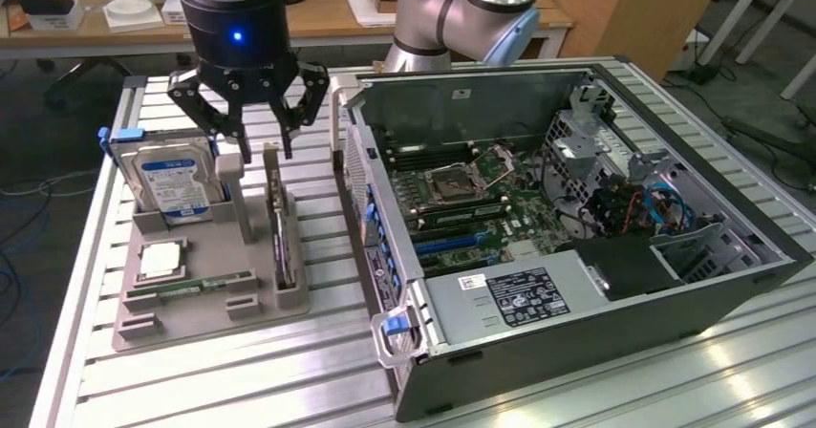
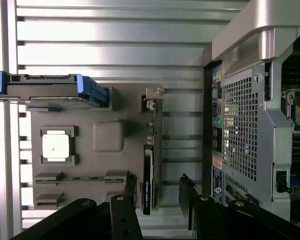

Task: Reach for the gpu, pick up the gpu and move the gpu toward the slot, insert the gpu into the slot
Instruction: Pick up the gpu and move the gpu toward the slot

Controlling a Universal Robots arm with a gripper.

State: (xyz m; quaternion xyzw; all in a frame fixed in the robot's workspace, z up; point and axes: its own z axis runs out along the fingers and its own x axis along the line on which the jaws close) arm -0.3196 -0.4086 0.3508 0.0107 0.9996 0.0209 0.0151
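Note:
The gpu [image 1: 281, 232] is a thin card standing on its edge in a grey holder tray [image 1: 210, 304], at the exterior view's left beside the computer case. Its silver end bracket [image 2: 153, 96] shows in the wrist view, with the dark card body [image 2: 148, 172] running away from it. My gripper [image 1: 264, 149] hangs open just above the card's far end, one finger on each side and neither touching. In the wrist view the gripper [image 2: 159, 192] straddles the card's line, its fingers [image 2: 130, 189] apart. A blue slot [image 1: 453, 242] lies on the motherboard inside the open case.
The tray also carries an upright blue-labelled hard drive [image 1: 172, 181], a CPU chip [image 1: 163, 257] and a memory stick [image 1: 191, 284]. The open case [image 1: 714, 285] has a tall side wall [image 1: 361, 189] close to the gpu. Everything stands on a slatted aluminium table [image 1: 255, 371].

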